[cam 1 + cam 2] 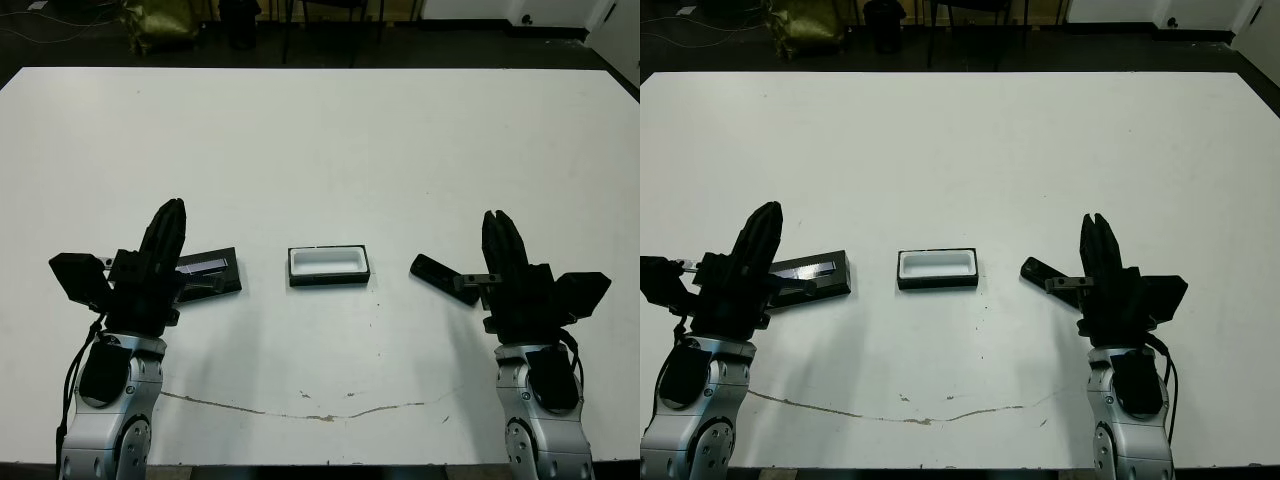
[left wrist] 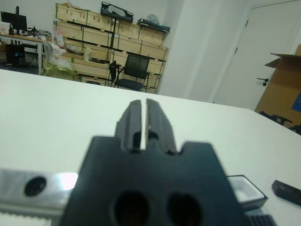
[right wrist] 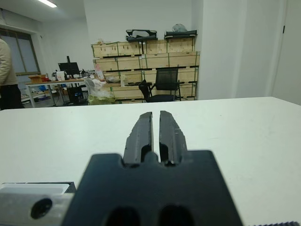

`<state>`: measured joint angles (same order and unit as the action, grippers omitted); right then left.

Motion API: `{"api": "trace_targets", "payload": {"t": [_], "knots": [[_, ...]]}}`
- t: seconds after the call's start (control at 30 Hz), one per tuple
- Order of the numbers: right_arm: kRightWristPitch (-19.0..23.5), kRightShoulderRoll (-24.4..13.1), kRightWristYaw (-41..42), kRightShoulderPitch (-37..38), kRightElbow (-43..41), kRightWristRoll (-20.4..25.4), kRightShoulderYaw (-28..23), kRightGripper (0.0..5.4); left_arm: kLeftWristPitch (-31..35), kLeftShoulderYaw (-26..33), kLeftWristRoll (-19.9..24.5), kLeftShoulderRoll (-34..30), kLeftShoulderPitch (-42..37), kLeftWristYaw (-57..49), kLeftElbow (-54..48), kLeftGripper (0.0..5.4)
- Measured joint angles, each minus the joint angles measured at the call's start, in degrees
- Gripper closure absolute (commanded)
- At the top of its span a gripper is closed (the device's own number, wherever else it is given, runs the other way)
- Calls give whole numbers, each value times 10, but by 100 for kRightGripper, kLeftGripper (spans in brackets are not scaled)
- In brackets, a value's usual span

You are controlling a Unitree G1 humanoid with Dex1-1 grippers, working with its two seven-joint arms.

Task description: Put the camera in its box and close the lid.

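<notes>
My two claws, left claw [image 1: 172,215] and right claw [image 1: 500,228], are hovering pressed together, holding nothing. I am judging the first step pending: the right one needs opening to grasp the camera [image 1: 440,275] beside the box [image 1: 328,266].

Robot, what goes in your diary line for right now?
box: open, mid-table, empty | camera: on table, right of box | lid: on table, left of box | left gripper: shut, empty | right gripper: shut, empty

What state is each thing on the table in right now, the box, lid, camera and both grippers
box: open, white lining showing, nothing inside.
lid: off the box, lying flat on the table to its left, partly behind the left gripper.
camera: outside the box, lying on the table to its right.
left gripper: shut, holding nothing.
right gripper: shut, holding nothing.
</notes>
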<state>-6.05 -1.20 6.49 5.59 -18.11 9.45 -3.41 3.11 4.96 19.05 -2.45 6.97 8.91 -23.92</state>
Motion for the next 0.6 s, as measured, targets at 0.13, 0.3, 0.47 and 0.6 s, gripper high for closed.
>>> {"api": "trace_targets", "payload": {"t": [0.13, 0.3, 0.47, 0.6], "knots": [[0, 0, 0, 0, 1, -1, 0, 540, 0, 0, -1, 0, 0, 0, 0, 538], [0, 0, 0, 5, 1, -1, 0, 540, 0, -1, -1, 1, 0, 0, 0, 538], [2, 0, 1, 8, -1, 4, 0, 540, 0, -1, -1, 1, 1, 0, 1, 538], [-3, -6, 1, 8, -3, -5, -6, 540, -1, -1, -4, 1, 1, 0, 1, 538]]}}
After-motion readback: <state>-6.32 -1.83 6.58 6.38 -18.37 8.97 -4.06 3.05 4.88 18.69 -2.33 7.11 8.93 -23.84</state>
